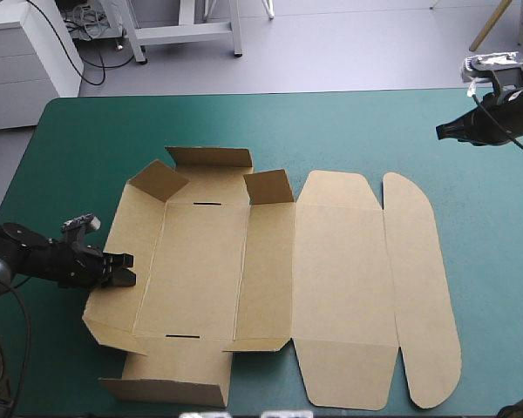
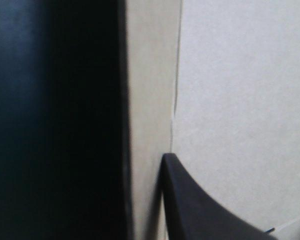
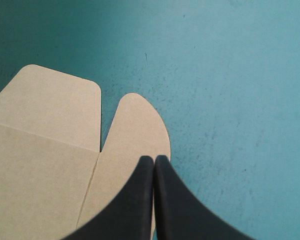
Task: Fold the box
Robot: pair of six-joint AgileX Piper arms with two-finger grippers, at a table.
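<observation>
I find the high view looking forward and down from above and behind, far enough back to hold most of the table (image 1: pixel 70 122) and the whole box (image 1: pixel 331 270). The left wrist view sits hard against the box's left side; the right wrist view looks down from well above on the far end of the rounded flap (image 3: pixel 135 130). Both patches also show in the high view.

Right gripper (image 3: pixel 154 159): black fingers pressed together in one pointed arch.
Box (image 3: pixel 40 160): brown board lying flat on the cover, only one end of it in sight.
Rounded flap (image 3: pixel 135 125): under and just ahead of the fingertips, its curved end pointing away from the gripper.
Squarer flap (image 3: pixel 55 100): beside the rounded one, its corners rounded.
Slit (image 3: pixel 101 142): narrow, parting the two flaps.
Cover (image 3: pixel 230 75): teal-green, spreading beyond the flaps.
</observation>
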